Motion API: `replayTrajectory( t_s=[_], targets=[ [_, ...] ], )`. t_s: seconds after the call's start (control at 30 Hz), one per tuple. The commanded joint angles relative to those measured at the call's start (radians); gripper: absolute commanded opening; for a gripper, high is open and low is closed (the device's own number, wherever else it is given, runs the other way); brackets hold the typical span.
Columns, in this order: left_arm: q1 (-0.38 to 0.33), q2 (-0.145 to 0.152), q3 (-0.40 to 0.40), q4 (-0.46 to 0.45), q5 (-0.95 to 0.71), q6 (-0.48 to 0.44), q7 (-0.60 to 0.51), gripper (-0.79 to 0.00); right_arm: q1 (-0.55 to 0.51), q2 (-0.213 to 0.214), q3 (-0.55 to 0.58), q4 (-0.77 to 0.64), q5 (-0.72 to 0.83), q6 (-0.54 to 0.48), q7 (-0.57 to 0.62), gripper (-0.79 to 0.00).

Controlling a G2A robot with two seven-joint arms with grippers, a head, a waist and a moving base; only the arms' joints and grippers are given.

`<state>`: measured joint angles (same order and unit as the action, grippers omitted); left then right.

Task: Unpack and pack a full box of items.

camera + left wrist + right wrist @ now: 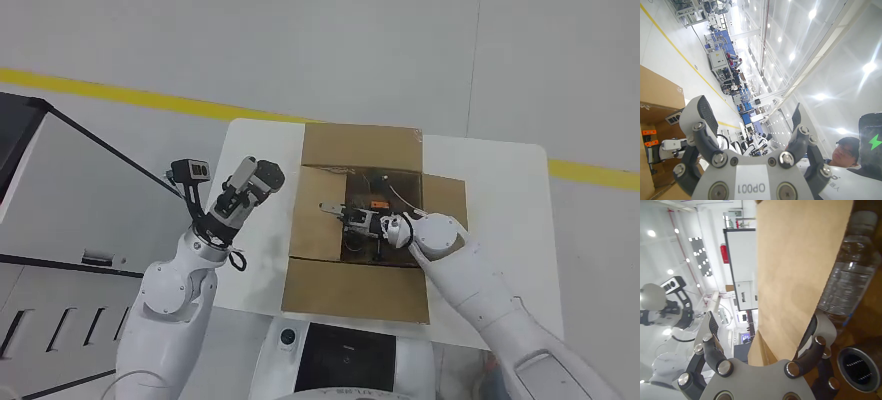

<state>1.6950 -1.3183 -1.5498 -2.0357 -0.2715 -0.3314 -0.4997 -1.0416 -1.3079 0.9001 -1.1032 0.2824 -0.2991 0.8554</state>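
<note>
An open cardboard box sits mid-table with its flaps spread out. My right gripper is down inside it, open. Its jaws straddle a cardboard wall without closing on it: one finger is outside and the other is inside, beside a clear water bottle. A dark open-topped cylinder lies close by in the box. Orange-and-black items rest at the box's far side. My left gripper is raised left of the box, open and empty, pointing upward.
The box covers the middle of the white table. A black frame stands off the table's left side. A yellow floor line runs behind the table.
</note>
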Motion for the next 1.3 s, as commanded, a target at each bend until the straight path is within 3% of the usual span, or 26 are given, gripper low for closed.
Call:
replayTrajectory(
  t_s=[0.0, 0.17, 0.43, 0.97, 1.27],
  targets=[
    [-0.007, 0.001, 0.006, 0.005, 0.001, -0.006, -0.001, 0.0, -0.013, 0.003, 0.009, -0.009, 0.014, -0.021, 0.01, 0.0],
    [-0.027, 0.003, 0.014, 0.014, -0.014, -0.016, -0.008, 0.0, -0.049, 0.015, 0.045, -0.074, 0.048, -0.056, 0.04, 0.0],
    [-0.031, 0.009, -0.003, 0.01, -0.03, -0.017, -0.016, 0.0, -0.05, 0.028, 0.082, -0.198, 0.057, -0.023, 0.086, 0.0],
    [0.037, 0.019, -0.107, -0.057, -0.024, -0.06, 0.063, 0.0, 0.103, -0.044, -0.107, -0.119, 0.045, -0.046, 0.052, 0.0],
    [0.051, 0.02, -0.113, -0.08, -0.088, -0.071, 0.04, 0.0, 0.109, -0.047, -0.111, -0.115, 0.057, -0.046, 0.059, 0.0]
  ],
)
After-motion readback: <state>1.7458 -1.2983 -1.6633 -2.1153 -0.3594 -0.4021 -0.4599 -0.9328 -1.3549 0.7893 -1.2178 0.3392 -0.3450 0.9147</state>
